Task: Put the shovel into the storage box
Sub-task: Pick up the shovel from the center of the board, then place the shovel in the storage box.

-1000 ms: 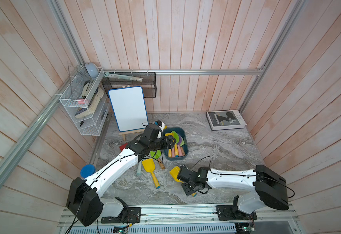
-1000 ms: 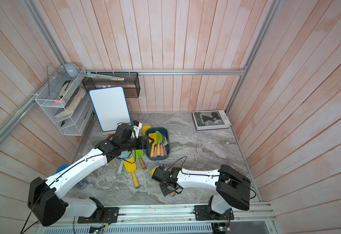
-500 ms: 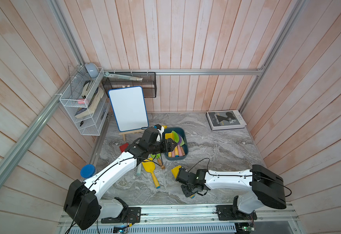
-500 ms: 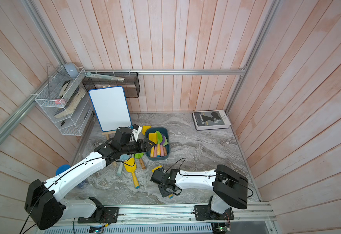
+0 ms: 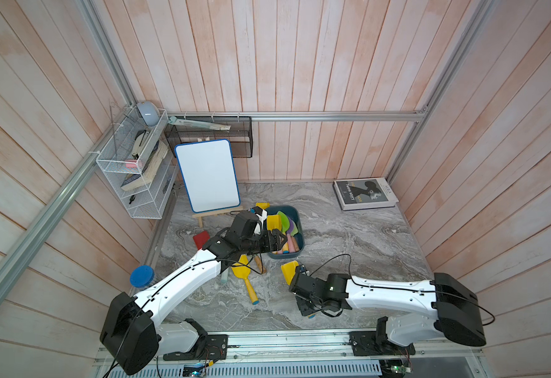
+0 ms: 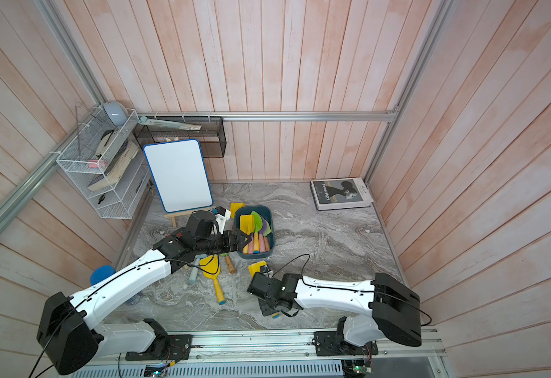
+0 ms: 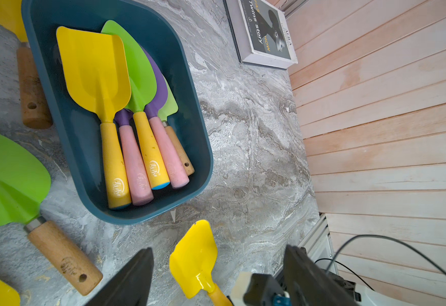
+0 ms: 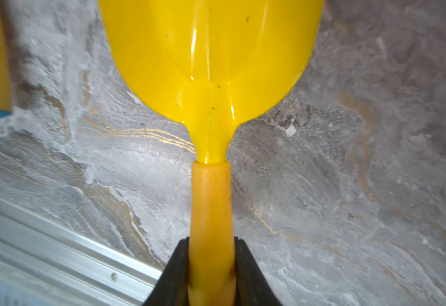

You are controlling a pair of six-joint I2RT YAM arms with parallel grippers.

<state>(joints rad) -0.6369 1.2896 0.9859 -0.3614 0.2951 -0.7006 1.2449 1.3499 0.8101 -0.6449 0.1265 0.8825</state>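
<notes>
The storage box (image 5: 284, 257) (image 6: 271, 229) (image 7: 200, 148) is a dark teal tub holding several shovels with yellow, green and purple blades. A yellow shovel (image 5: 289, 271) (image 6: 257, 266) (image 7: 194, 257) (image 8: 211, 66) hangs a little above the marble floor just in front of the box. My right gripper (image 5: 305, 306) (image 6: 267, 309) (image 8: 211, 265) is shut on its orange-yellow handle, with a black finger pressed against each side. My left gripper (image 5: 277, 240) (image 6: 240, 242) (image 7: 218, 251) hangs open and empty over the box's near left rim.
More shovels lie left of the box: a yellow one (image 5: 244, 273), a green one (image 7: 7, 180) and a wooden handle (image 7: 32, 87). A whiteboard on an easel (image 5: 207, 176), a red block (image 5: 201, 238), a blue lid (image 5: 141, 276) and a book (image 5: 364, 193) stand around.
The right jaws have closed onto the yellow shovel's handle. The left gripper has drifted slightly toward the front along the box's left rim, still open.
</notes>
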